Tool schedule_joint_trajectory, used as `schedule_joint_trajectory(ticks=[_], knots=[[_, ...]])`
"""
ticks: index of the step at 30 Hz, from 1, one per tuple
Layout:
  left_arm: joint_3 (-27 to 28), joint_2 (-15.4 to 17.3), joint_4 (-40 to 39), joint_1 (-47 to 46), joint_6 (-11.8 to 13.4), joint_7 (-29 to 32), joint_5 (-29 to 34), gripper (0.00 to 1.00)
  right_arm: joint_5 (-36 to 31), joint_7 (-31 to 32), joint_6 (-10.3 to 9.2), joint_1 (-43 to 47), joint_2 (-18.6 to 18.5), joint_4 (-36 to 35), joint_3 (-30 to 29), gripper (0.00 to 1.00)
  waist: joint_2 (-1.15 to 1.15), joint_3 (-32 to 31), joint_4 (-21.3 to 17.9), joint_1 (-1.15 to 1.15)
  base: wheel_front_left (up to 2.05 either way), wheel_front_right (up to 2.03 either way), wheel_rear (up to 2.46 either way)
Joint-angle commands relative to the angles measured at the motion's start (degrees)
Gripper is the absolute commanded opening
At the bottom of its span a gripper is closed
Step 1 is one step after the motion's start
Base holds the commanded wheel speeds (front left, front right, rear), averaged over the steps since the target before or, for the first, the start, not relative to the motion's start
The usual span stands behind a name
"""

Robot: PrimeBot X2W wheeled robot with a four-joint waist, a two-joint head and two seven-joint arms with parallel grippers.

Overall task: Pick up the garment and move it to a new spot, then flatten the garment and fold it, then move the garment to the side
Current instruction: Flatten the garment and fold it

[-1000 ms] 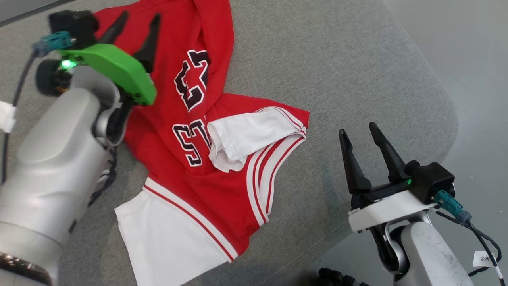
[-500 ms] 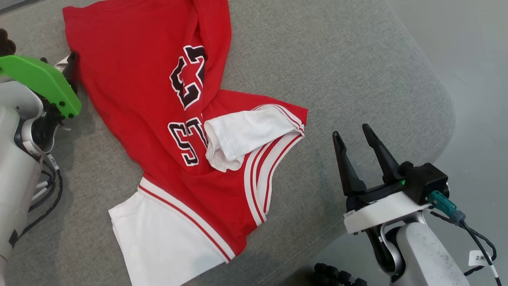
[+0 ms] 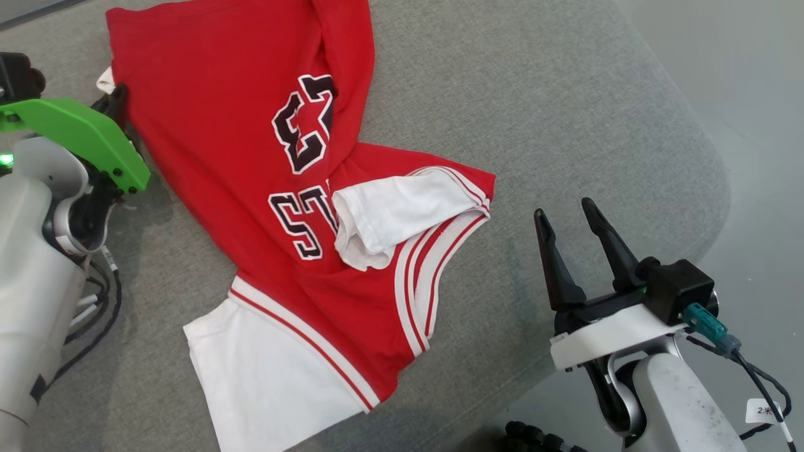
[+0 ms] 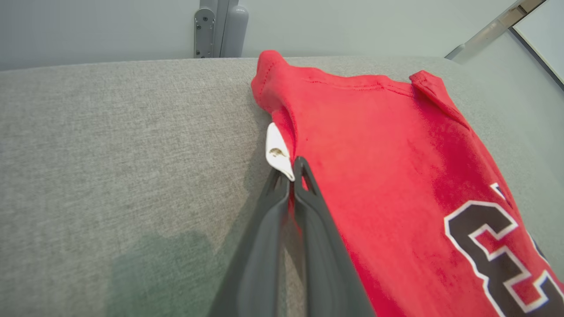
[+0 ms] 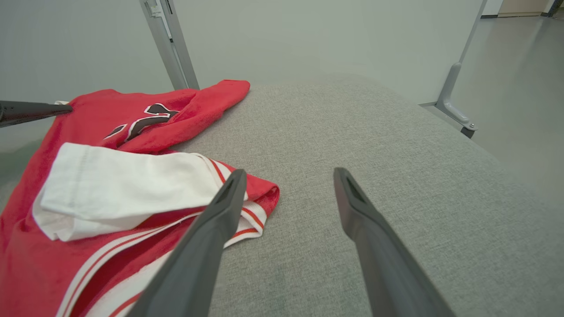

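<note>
Grey cloth covers the surface [image 3: 565, 94], which has a rounded corner on the robot's right side; beyond it there is a pale floor [image 3: 741, 75]. The garment [image 3: 239, 157] lies on this surface, in the left and middle part of the head view. It is a red jersey, crumpled and partly folded over itself, not flat. Black digits [image 3: 304, 122] with a white outline are on the red cloth, and a second print [image 3: 298, 226] of the same kind is below them, next to a fold. A white sleeve [image 3: 402, 210] lies across the middle of the garment, and a striped edge [image 3: 418, 295] in red and white runs just beside it. The near end of the garment is a white panel [image 3: 264, 376], close to the near border of the surface.

The left gripper [image 4: 291, 169] is at the far left corner of the garment. Its two fingers are pressed together and pinch the red edge there. A small white tag [image 4: 277, 152] sticks out just at the fingertips. Whether this corner is lifted off the surface, I cannot tell.

The right gripper [image 3: 563, 208] is over the bare surface to the right of the garment, apart from it. Its fingers are spread and nothing is between them. In the right wrist view, a grey post [image 5: 169, 44] stands behind the surface.
</note>
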Motion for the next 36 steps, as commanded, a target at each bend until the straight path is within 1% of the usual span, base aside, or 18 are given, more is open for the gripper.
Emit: schedule_joint_trajectory(ticks=[1, 5, 8, 10, 13, 17, 19, 21, 23, 25, 26, 28, 30, 31, 32, 33, 34, 36], knots=[[0.0, -0.3, -0.8, 1.7, -0.5, -1.1, 0.2, 0.0, -0.8, -0.2, -0.01, 1.0, -0.1, 0.0, -0.3, 1.0, 0.0, -1.3, 2.1, 0.0, 0.0, 0.0, 0.0], [0.7, -0.9, -4.6, 5.1, -0.4, -6.2, 0.2, 0.0, -2.1, -0.2, -0.01, 1.8, -0.1, 0.3, -1.5, 1.0, 0.0, -3.6, 6.0, 0.0, 0.0, 0.0, 0.0], [1.1, -0.8, -8.3, 9.9, 1.3, -10.5, 0.8, 0.0, -3.6, -0.2, -0.01, 3.0, -0.1, 0.3, -2.3, 1.0, 0.0, -5.6, 9.8, 0.0, 0.0, 0.0, 0.0], [1.3, -0.3, -10.8, 13.3, 3.4, -13.4, 1.5, 0.0, -4.5, -0.2, -0.02, 3.5, -0.1, 0.5, -2.6, 1.0, 0.0, -6.8, 12.1, 0.0, 0.0, 0.0, 0.0], [1.9, -0.2, -15.7, 21.2, 7.1, -17.8, 1.1, 0.0, -6.0, -0.2, -0.02, 4.9, -0.1, 0.7, -3.2, 1.0, 0.0, -8.9, 16.3, 0.0, 0.0, 0.0, 0.0], [4.7, 0.1, -23.2, 32.8, 12.6, -20.9, 1.2, 0.0, -7.7, -0.2, -0.02, 6.1, -0.1, 0.8, -3.6, 1.0, 0.0, -11.1, 21.3, 0.0, 0.0, 0.0, 0.0], [6.7, -0.8, -27.5, 39.4, 15.7, -21.3, 2.0, 0.0, -8.6, -0.2, -0.01, 6.7, -0.1, 1.0, -3.5, 1.0, 0.0, -11.9, 23.7, 0.0, 0.0, 0.0, 0.0], [10.6, -2.0, -32.0, 44.7, 18.4, -21.5, 3.8, 0.0, -9.1, -0.2, -0.02, 7.0, -0.3, 1.0, -4.0, 1.0, 0.0, -12.4, 26.0, 0.0, 0.0, 0.0, 0.0], [14.8, -4.5, -36.7, 51.0, 20.3, -21.4, 6.1, 0.0, -9.4, -0.2, -0.02, 7.4, -0.6, 1.0, -4.0, 1.0, 0.0, -12.9, 28.0, 0.0, 0.0, 0.0, 0.0], [17.2, -6.4, -40.6, 56.0, 21.7, -21.3, 9.3, 0.0, -9.6, -0.2, -0.02, 7.7, -0.9, 0.9, -3.8, 1.0, 0.0, -13.1, 29.7, 0.0, 0.0, 0.0, 0.0], [18.5, -7.7, -42.5, 57.7, 21.9, -21.3, 10.4, 0.0, -9.5, -0.2, -0.02, 7.8, -1.0, 0.9, -3.6, 1.0, 0.0, -13.1, 30.4, 0.0, 0.0, 0.0, 0.0], [18.9, -9.8, -44.1, 60.7, 21.5, -21.3, 12.3, 0.0, -9.4, -0.2, -0.02, 7.5, -1.2, 1.3, -3.2, 1.0, 0.0, -13.2, 31.3, 0.0, 0.0, 0.0, 0.0], [17.9, -10.8, -44.0, 62.0, 20.3, -21.3, 12.6, 0.02, -9.4, -0.2, -0.01, 6.8, -1.2, 1.6, -2.5, 1.0, 0.0, -13.2, 31.4, 0.0, 0.0, 0.0, 0.0], [17.2, -11.1, -43.8, 62.0, 19.7, -21.3, 12.9, 0.23, -9.3, -0.2, -0.02, 6.5, -1.2, 1.7, -2.2, 1.0, 0.0, -13.2, 31.3, 0.0, 0.0, 0.0, 0.0], [16.6, -11.3, -43.7, 62.0, 19.2, -21.3, 13.1, 0.51, -9.2, -0.2, -0.02, 6.1, -1.2, 1.8, -1.9, 1.0, 0.0, -13.2, 31.0, 0.0, 0.0, 0.0, 0.0], [16.3, -11.4, -43.6, 62.0, 18.9, -21.0, 13.0, 1.0, -9.0, -0.2, -0.02, 5.7, -1.2, 1.9, -1.8, 1.0, 0.0, -13.2, 30.5, 0.0, 0.0, 0.0, 0.0], [16.3, -11.0, -43.8, 62.1, 19.0, -21.2, 13.2, 1.0, -8.9, -0.2, -0.02, 5.6, -1.1, 1.8, -1.7, 1.0, 0.0, -13.2, 30.0, 0.0, 0.0, 0.0, 0.0], [17.0, -9.3, -44.7, 62.2, 20.4, -21.2, 14.9, 1.0, -8.7, -0.2, -0.02, 5.7, -0.9, 1.8, -1.7, 1.0, 0.0, -13.1, 28.7, 0.0, 0.0, 0.0, 0.0]])
